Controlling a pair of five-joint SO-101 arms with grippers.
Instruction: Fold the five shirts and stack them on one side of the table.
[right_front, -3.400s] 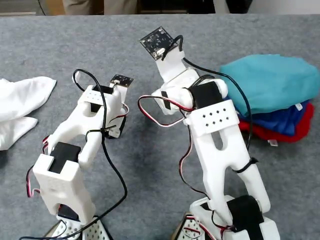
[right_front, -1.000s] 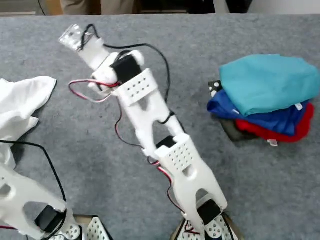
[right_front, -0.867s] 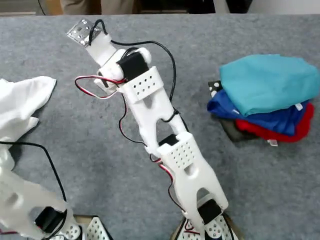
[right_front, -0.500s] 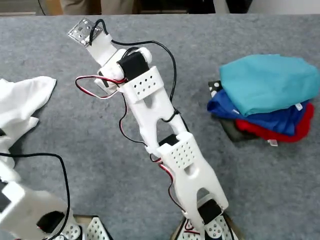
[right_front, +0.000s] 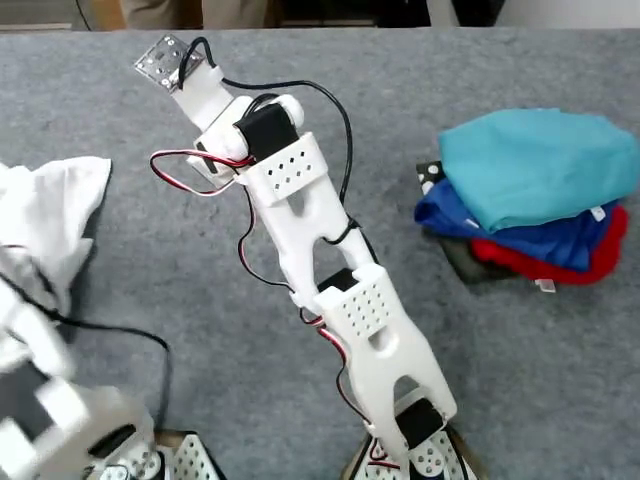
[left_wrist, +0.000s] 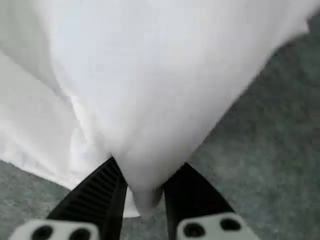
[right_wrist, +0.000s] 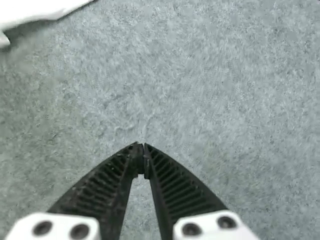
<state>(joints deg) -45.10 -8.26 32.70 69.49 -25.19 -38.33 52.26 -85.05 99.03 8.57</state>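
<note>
A crumpled white shirt (right_front: 50, 205) lies at the table's left edge, partly lifted. My left gripper (left_wrist: 145, 192) is shut on a fold of the white shirt (left_wrist: 150, 85), which hangs over its black fingers (left_wrist: 107, 192). Its arm (right_front: 40, 400) blurs at the lower left of the high view. My right arm (right_front: 300, 220) stretches toward the far left. My right gripper (right_wrist: 140, 159) is shut with nothing in it, over bare grey cloth, a corner of the white shirt (right_wrist: 35, 12) beyond it. At the right, folded teal (right_front: 540, 160), blue (right_front: 500, 235) and red (right_front: 560, 265) shirts are stacked on a dark one (right_front: 465, 262).
The table (right_front: 400, 90) is covered in grey felt. Both arm bases (right_front: 400, 455) stand at the near edge. Red and black cables (right_front: 240, 165) loop off the right arm. A person's legs (right_front: 180, 12) show past the far edge.
My left arm swung to the left edge and shut on the white shirt, now lifting and bunching it. My right arm swung from the centre to the far left and then held still.
</note>
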